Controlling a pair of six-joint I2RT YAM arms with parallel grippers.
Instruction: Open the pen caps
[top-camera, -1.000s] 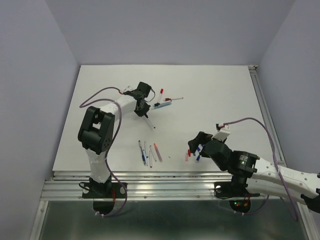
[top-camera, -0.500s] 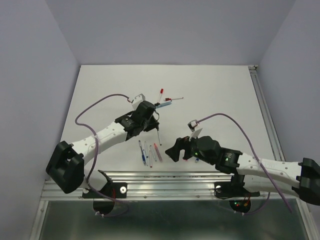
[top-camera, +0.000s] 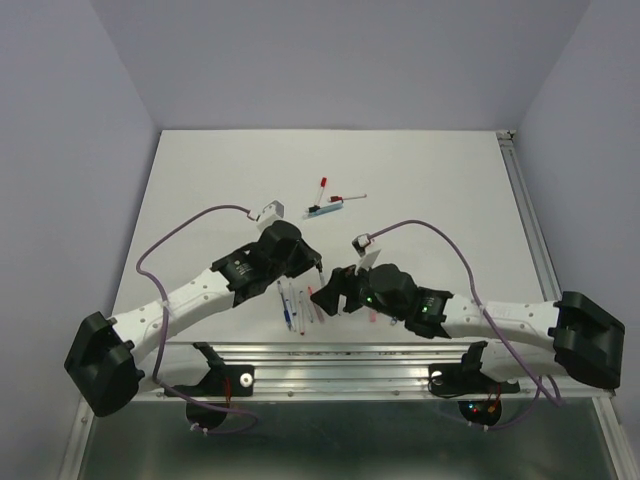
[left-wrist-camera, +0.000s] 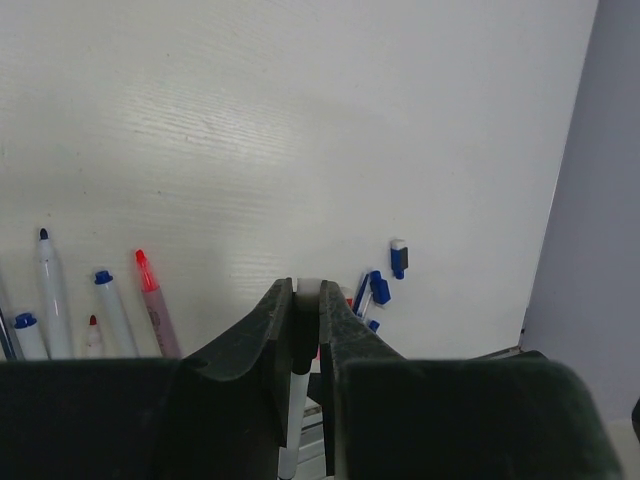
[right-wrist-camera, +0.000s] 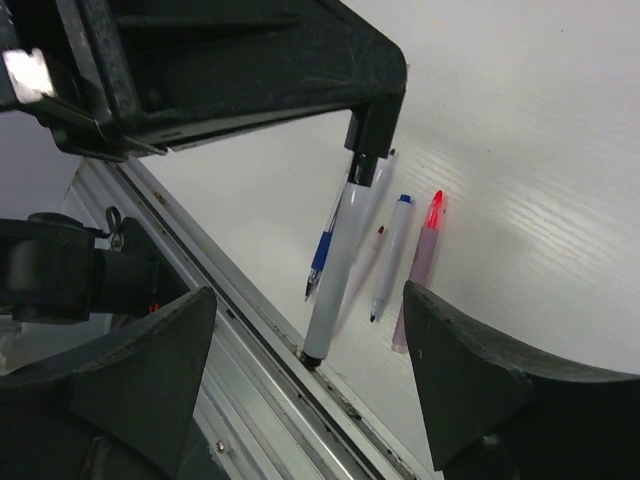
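My left claw is clamped shut on the black top end of a white pen, which hangs down beside the row of uncapped pens on the bench. My right claw gapes wide and holds nothing, just right of that row. Two loose blue pen caps lie on the bench, further right of the row.

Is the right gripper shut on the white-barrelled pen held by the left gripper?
No, the right gripper stands wide open, and only the left gripper clamps the white-barrelled pen.
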